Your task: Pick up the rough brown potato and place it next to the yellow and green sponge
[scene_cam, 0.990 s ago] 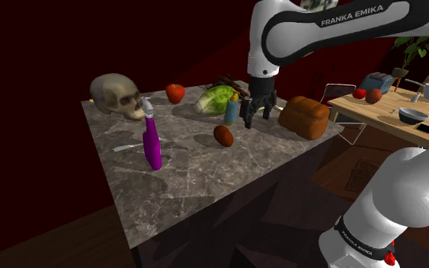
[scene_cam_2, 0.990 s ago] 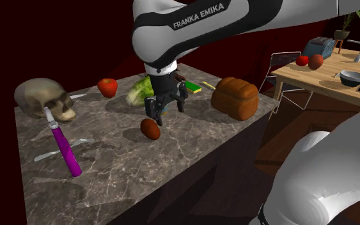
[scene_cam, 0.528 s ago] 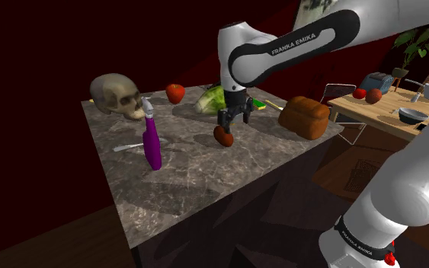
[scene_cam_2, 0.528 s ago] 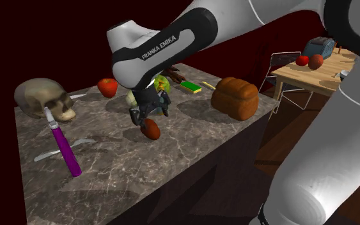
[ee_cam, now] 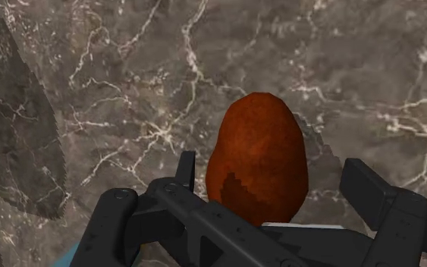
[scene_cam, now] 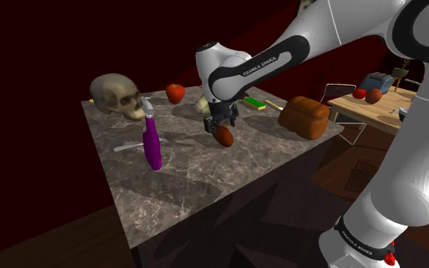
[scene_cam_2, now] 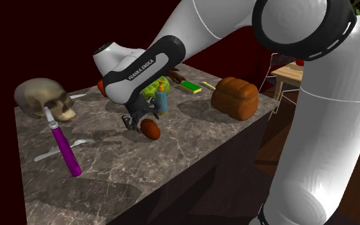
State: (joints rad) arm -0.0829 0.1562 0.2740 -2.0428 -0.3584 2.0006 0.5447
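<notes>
The dark, veined marble counter [scene_cam: 197,177] carries the rough reddish-brown potato [scene_cam: 224,136] near its middle, lying free on the stone. The black two-finger gripper [scene_cam: 222,127] hangs low right over it. From the wrist, the fingers [ee_cam: 365,184] stand apart and straddle the potato [ee_cam: 259,159] without clasping it. One finger sits just beside its flank and the other leaves a clear gap, so nothing is held yet.

The flat yellow and green sponge [scene_cam_2: 190,86] lies towards the counter's far edge, well apart from the potato [scene_cam_2: 149,130]. A small blue bottle with an orange cap [scene_cam_2: 162,101] and a pale green lettuce head [scene_cam_2: 149,89] stand between the two. A brown bread loaf [scene_cam_2: 234,97] sits to the second exterior view's right of the sponge.

The uneven gap is the main worry. If the fingers close from here, the nearer one would likely meet the potato first and shove it sideways. On smooth stone, a rounded thing may roll or squirt out. The hold also looks set towards one end of the potato, so a pinch there could let it pivot and drop when lifted.

After a good grasp, a low path to the sponge risks knocking over the bottle or clipping the lettuce. Releasing from too high could send the potato rolling onto the sponge or off the far edge.
</notes>
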